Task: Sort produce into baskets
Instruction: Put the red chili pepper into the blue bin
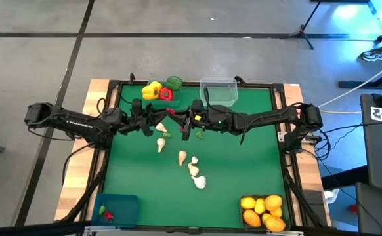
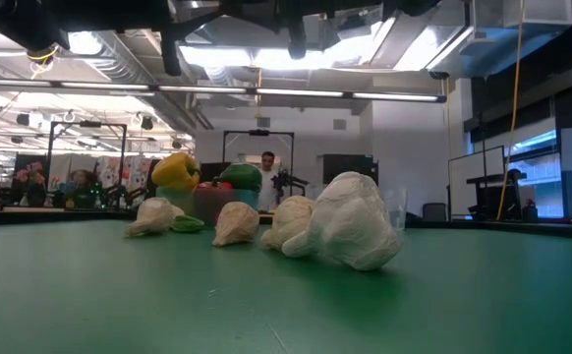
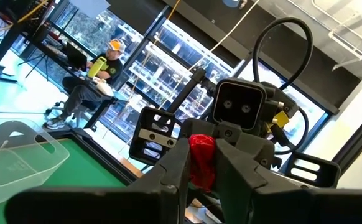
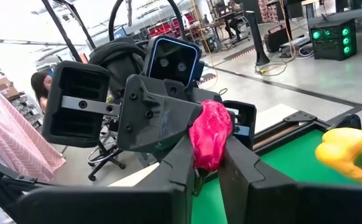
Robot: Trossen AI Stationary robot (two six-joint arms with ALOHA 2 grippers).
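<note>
A small red produce piece [image 3: 201,158] hangs in mid-air over the table's middle, between my two grippers, which meet tip to tip. My left gripper [image 3: 201,163] comes from the table's left and is shut on it. My right gripper [image 4: 207,152] comes from the right and is shut on the same piece [image 4: 209,134]. White garlic bulbs [image 1: 182,156] and two small green pieces [image 1: 167,135] lie loose on the green mat below. The yellow pepper [image 1: 151,90], red pepper [image 1: 166,95] and green pepper [image 1: 174,82] sit together at the far edge. My left gripper pinches the red piece's side [image 3: 193,167] between its two fingers, coming about level from the table's left. The piece is lifted clear of the table. My right gripper pinches the same piece at its lower part [image 4: 204,160] between its two fingers, level from the table's right.
A clear basket [image 1: 218,90] stands at the far edge. A blue basket [image 1: 122,204] with tiny red and green pieces is at the near left. A basket of orange citrus [image 1: 263,211] is at the near right. A person sits in the room beyond.
</note>
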